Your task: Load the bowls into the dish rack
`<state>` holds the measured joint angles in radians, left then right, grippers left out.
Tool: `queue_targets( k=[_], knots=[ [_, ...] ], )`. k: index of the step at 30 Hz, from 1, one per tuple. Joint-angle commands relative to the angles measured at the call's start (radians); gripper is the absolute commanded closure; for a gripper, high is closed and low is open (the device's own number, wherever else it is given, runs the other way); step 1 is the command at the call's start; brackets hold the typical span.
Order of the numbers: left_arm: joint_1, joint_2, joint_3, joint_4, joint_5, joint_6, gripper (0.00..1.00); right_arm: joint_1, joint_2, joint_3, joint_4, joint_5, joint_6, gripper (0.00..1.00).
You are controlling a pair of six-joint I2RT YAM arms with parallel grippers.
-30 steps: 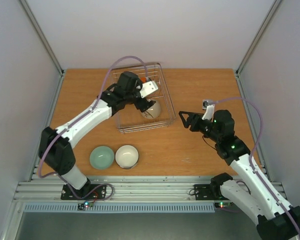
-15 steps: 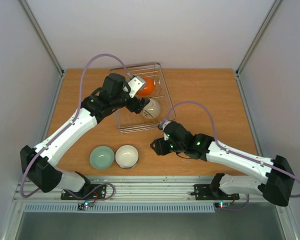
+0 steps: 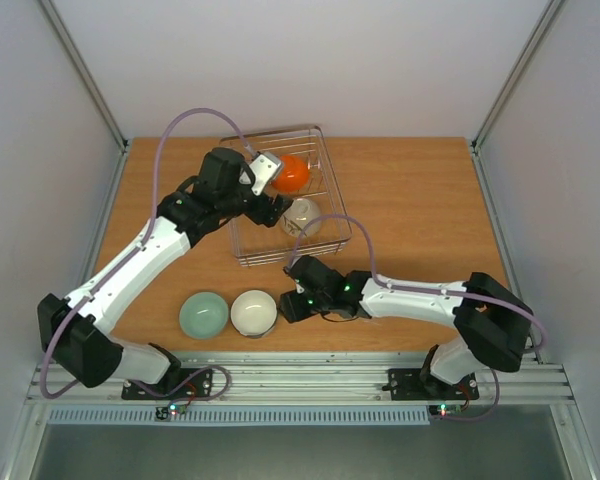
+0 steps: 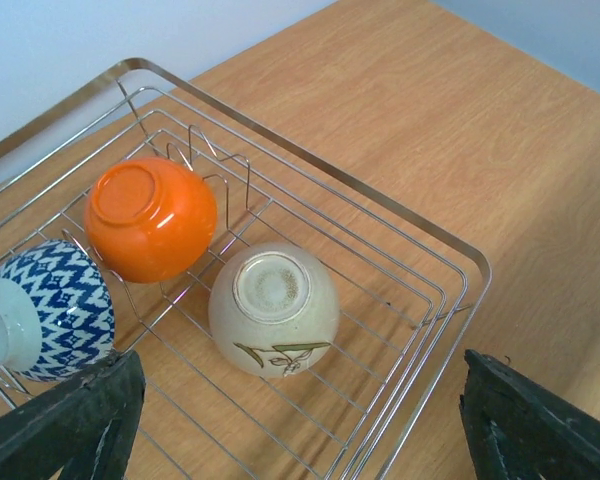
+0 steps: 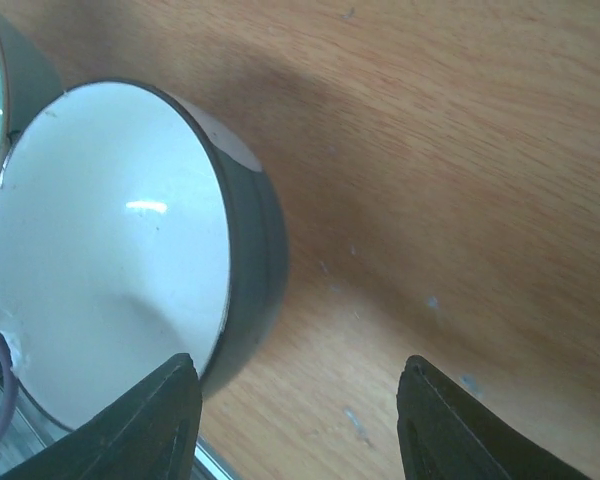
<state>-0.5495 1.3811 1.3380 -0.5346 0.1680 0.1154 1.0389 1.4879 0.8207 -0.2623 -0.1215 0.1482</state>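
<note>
R gripper (image 5: pixel 298 425), jaws spread, at white bowl (image 5: pixel 110 260): should straddle its rim squarely. L gripper (image 4: pixel 300 440) released over dish rack (image 4: pixel 450 262).

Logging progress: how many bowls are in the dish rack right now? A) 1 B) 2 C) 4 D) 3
D: the left wrist view shows the orange bowl, blue-patterned bowl and beige bowl in the dish rack; the pale green bowl and white bowl sit outside it.
</note>
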Motion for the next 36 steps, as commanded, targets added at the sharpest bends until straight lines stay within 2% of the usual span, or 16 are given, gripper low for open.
queue_targets(
  k=[1,10,13,24,26,29,30,33,36],
  knots=[
    [0.003,0.015,-0.016,0.016,0.013,-0.014,0.14,0.014,0.051,0.053,0.069,-0.026,0.018,0.46],
    [0.005,0.032,-0.03,0.029,0.011,-0.014,0.14,0.022,0.124,0.091,0.061,-0.005,0.019,0.47],
    [0.003,0.039,-0.029,0.029,0.01,-0.013,0.14,0.029,0.152,0.107,0.061,-0.005,0.015,0.51],
    [0.005,0.03,-0.035,0.033,0.008,-0.01,0.13,0.042,0.214,0.117,0.054,0.034,0.02,0.93],
    [0.005,0.03,-0.036,0.032,0.008,-0.008,0.13,0.044,0.198,0.11,0.037,0.06,0.018,0.99],
    [0.005,0.027,-0.032,0.027,0.015,-0.006,0.12,0.046,0.143,0.096,-0.003,0.116,0.007,0.99],
    [0.005,0.028,-0.03,0.02,0.019,-0.005,0.08,0.046,0.116,0.089,-0.02,0.163,-0.004,0.99],
    [0.005,0.018,-0.032,0.015,0.039,-0.002,0.02,0.043,-0.02,0.07,-0.072,0.256,-0.042,0.99],
    [0.006,0.004,-0.036,0.011,0.067,-0.003,0.01,0.02,-0.129,0.07,-0.134,0.317,-0.071,0.99]
  ],
)
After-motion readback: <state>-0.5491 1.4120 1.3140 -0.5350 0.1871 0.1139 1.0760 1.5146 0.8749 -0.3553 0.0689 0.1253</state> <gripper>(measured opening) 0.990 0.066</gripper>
